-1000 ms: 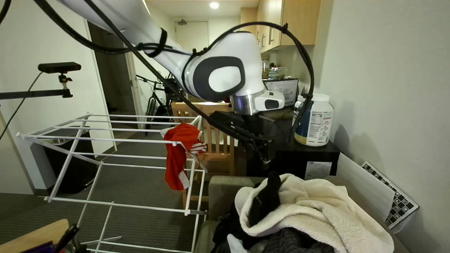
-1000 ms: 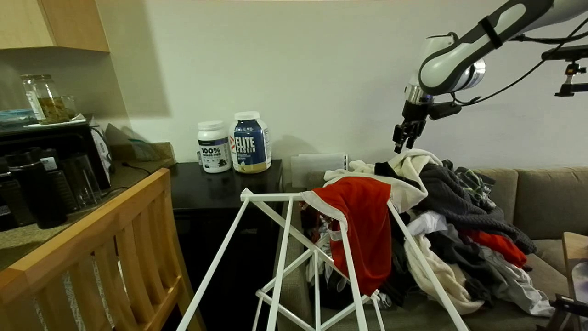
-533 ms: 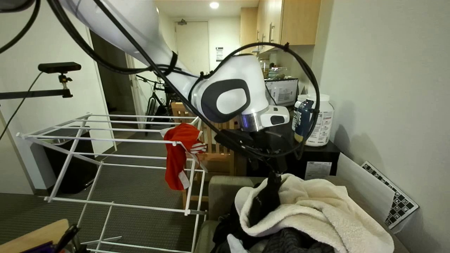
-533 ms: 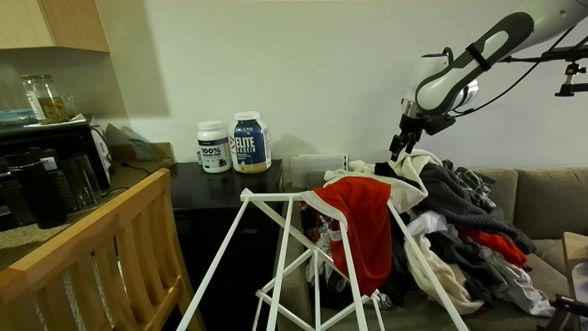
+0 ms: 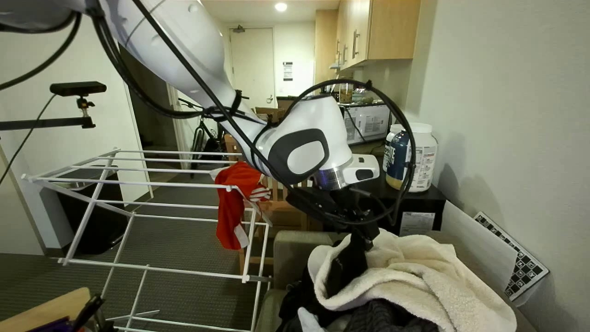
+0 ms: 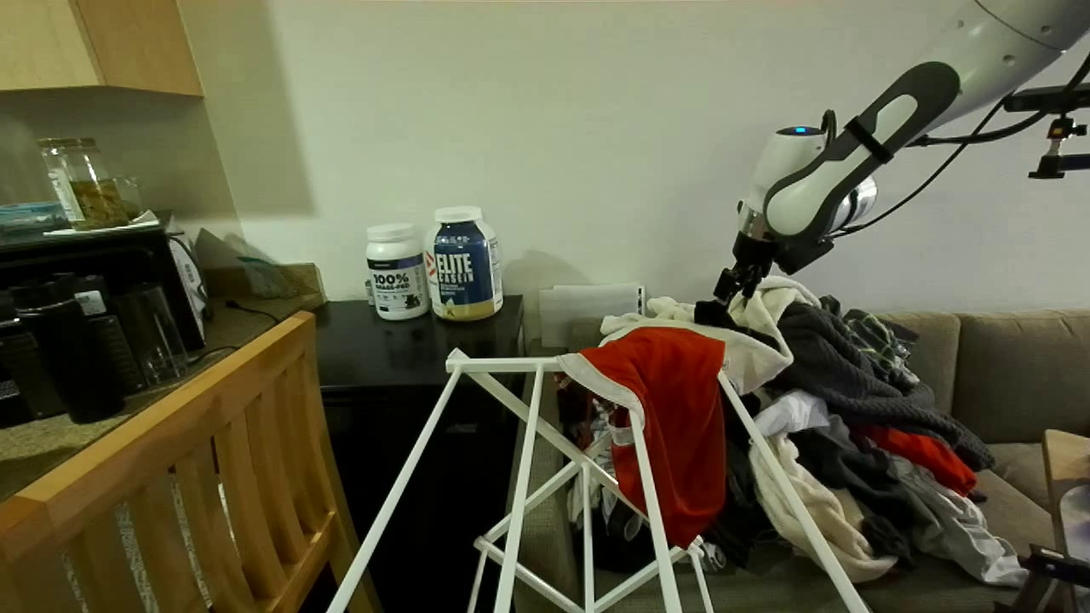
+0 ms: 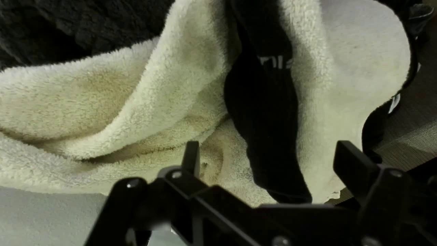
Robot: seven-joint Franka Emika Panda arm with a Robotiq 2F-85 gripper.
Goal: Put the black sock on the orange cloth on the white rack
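Observation:
The black sock (image 7: 263, 102) lies limp on the cream-white towel, with small white lettering on it. It also shows in both exterior views (image 5: 346, 269) (image 6: 714, 314). My gripper (image 7: 268, 153) is open, its fingers apart on either side of the sock's near end, holding nothing. In both exterior views the gripper (image 5: 368, 240) (image 6: 734, 295) points down at the top of the sock. Whether the fingers touch fabric cannot be told. The orange cloth (image 5: 230, 207) (image 6: 681, 417) hangs over the end of the white rack (image 5: 184, 272) (image 6: 507, 365). Cloth and rack are out of the wrist view.
The cream-white towel (image 5: 415, 276) covers part of a laundry heap with dark clothes (image 6: 830, 358) on the sofa (image 6: 1013, 366). A wooden chair (image 6: 281, 409) stands beside the rack. Two jars (image 6: 464, 264) stand on a black cabinet (image 6: 366, 349). A wall lies behind the sofa.
The arm has lowered the gripper from above the heap down to the top of the black sock. The sock, orange cloth and rack have not visibly moved.

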